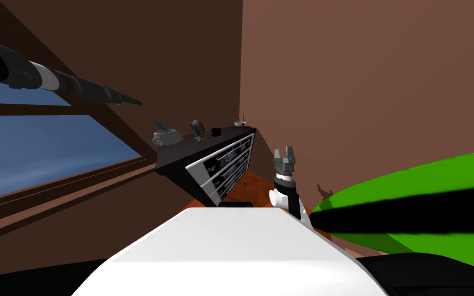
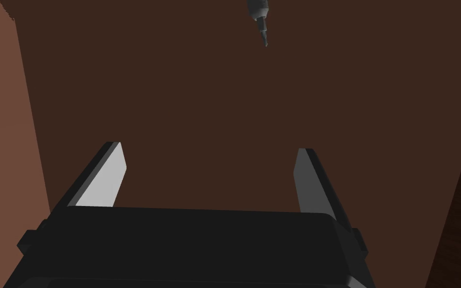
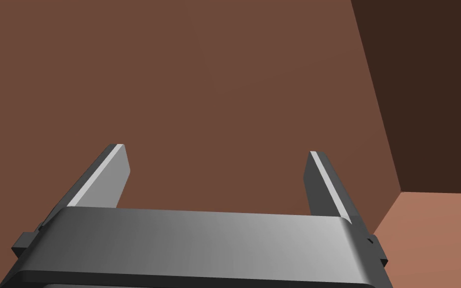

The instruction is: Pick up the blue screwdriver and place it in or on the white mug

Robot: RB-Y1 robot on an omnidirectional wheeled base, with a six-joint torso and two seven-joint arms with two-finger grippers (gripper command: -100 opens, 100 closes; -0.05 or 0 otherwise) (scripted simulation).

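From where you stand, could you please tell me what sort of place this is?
Probably a room in a house: plain brown walls meeting in a corner, a window onto blue sky, and a dark dresser with drawers.

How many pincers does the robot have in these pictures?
2. The left pincer is up by the window, open. The right pincer is low near the dark cabinet, open too. None seems hidden.
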